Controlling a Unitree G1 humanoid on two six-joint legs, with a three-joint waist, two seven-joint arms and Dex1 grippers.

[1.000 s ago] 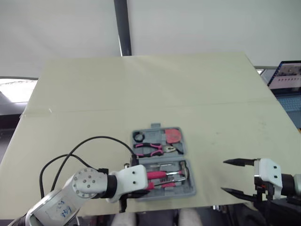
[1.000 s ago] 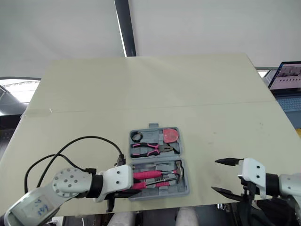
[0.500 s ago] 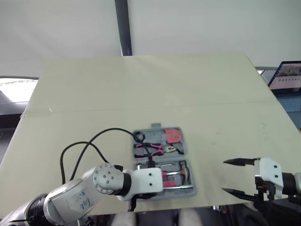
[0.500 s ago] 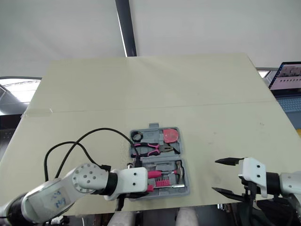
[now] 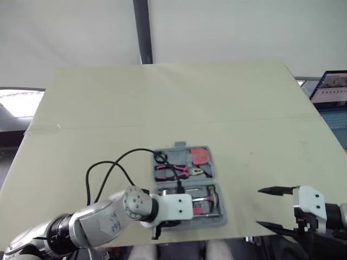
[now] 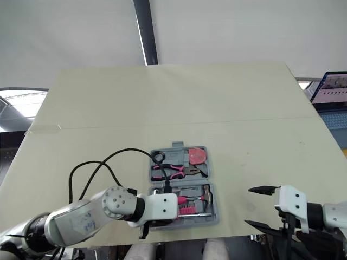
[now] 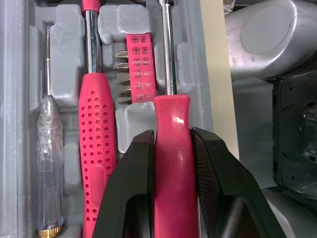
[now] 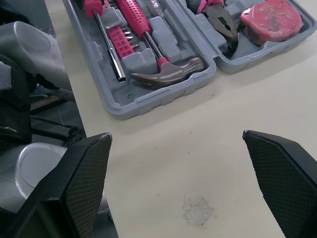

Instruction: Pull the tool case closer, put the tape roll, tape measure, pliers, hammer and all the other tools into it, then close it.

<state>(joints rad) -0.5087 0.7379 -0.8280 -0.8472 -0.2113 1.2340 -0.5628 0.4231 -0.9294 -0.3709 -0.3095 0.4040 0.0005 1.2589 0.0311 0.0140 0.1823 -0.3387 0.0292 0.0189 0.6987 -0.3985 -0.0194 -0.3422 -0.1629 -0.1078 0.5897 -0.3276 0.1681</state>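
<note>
Tool case (image 8: 163, 91) sits open by the table's (image 5: 162, 97) 6 o'clock edge, with tape roll (image 5: 159, 157), tape measure (image 5: 200, 156), pliers (image 5: 173, 171) and hammer (image 8: 166, 77) inside. Left hand (image 7: 172, 135) is clamped on a pink screwdriver (image 7: 171, 168) in there. Right hand (image 5: 258, 206) is spread wide at the case's 3 o'clock, over open table.

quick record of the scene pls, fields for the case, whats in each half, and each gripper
tool case: open, flat, near the table's front edge
far half: tape roll, pliers, tape measure
near half: hammer, bit strip, screwdriver
left gripper: shut on the screwdriver's red handle, over the case
right gripper: open, empty, right of the case
</note>
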